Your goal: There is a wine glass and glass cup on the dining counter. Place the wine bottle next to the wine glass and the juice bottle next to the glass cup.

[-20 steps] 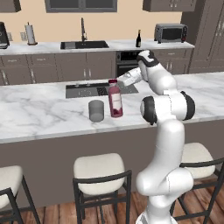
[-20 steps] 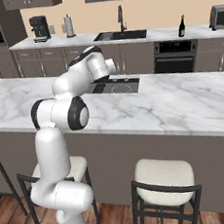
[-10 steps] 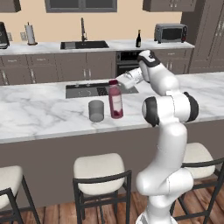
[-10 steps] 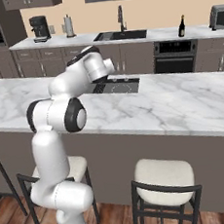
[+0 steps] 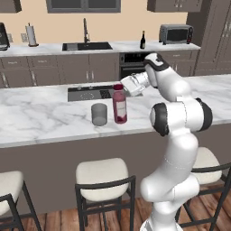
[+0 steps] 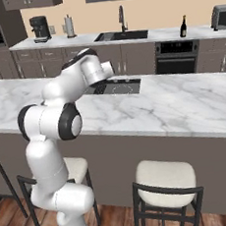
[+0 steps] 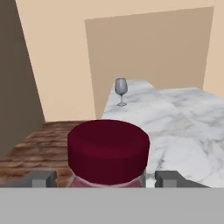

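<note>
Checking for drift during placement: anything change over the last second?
A little: the whole arm shifts slightly, lowering and straightening the bottle. The end effector still holds the stout red-purple juice bottle, closed on it below the red cap. The bottle is now upright beside the short clear glass tumbler; the tumbler hasn't moved.

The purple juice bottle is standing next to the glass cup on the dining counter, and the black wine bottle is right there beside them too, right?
Not quite. The juice bottle does stand beside the glass cup on the dining counter, but the left base view shows the wine bottle away on the back worktop.

Juice bottle [image 5: 119, 104] upright on dining counter [image 5: 40, 118], just beside glass cup [image 5: 99, 114]; wine glass [image 7: 120, 90] upright far along slab; wine bottle [image 5: 142, 40] on rear worktop
</note>
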